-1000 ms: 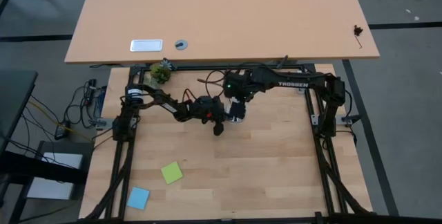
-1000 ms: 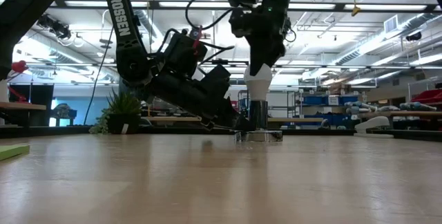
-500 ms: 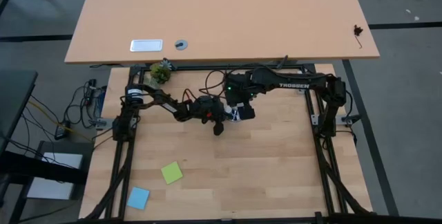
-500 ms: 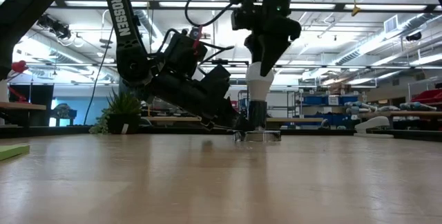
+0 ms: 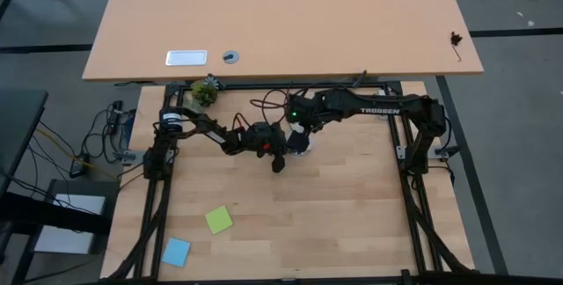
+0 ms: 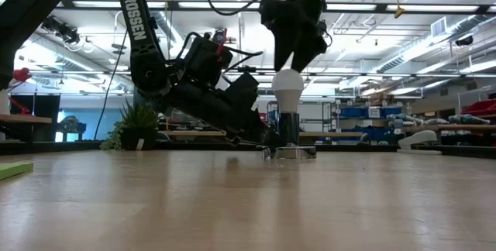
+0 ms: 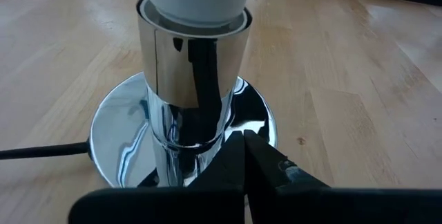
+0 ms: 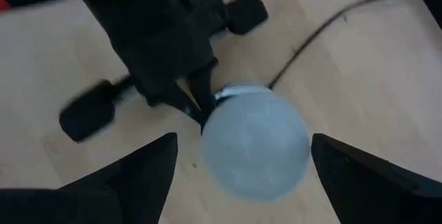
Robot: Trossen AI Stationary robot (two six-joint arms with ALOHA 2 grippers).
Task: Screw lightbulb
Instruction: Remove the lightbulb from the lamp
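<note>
A small white frosted pear-shaped lightbulb [image 6: 287, 80] stands upright in a shiny chrome cylindrical socket [image 7: 191, 89], which rises from a round mirror-bright base disc [image 7: 117, 124] on the pale wooden table [image 5: 352, 206], near the middle of its far half. A thin black cord [image 7: 41, 152] runs away from the disc across the wood.

The right gripper [image 6: 293, 57] hangs directly above the bulb, its two dark fingers [image 8: 148, 165] spread wide on either side of the white globe and not touching it, so the bulb stands free. In the right wrist view the bulb fills the gap between those fingers, seen from above.

The left gripper [image 7: 243, 156] lies low at the foot of the socket, its fingers pressed together with their tips at the base disc; I cannot tell whether they pinch its edge.

White capital letters reading "TROSSEN" show on both arms: on the right arm's link in the high view, and running down the left arm in the low view.

A green square sticky note [image 5: 219, 220] and a blue one [image 5: 176, 252] lie on the near-left part of the table, well apart from the lamp.
</note>
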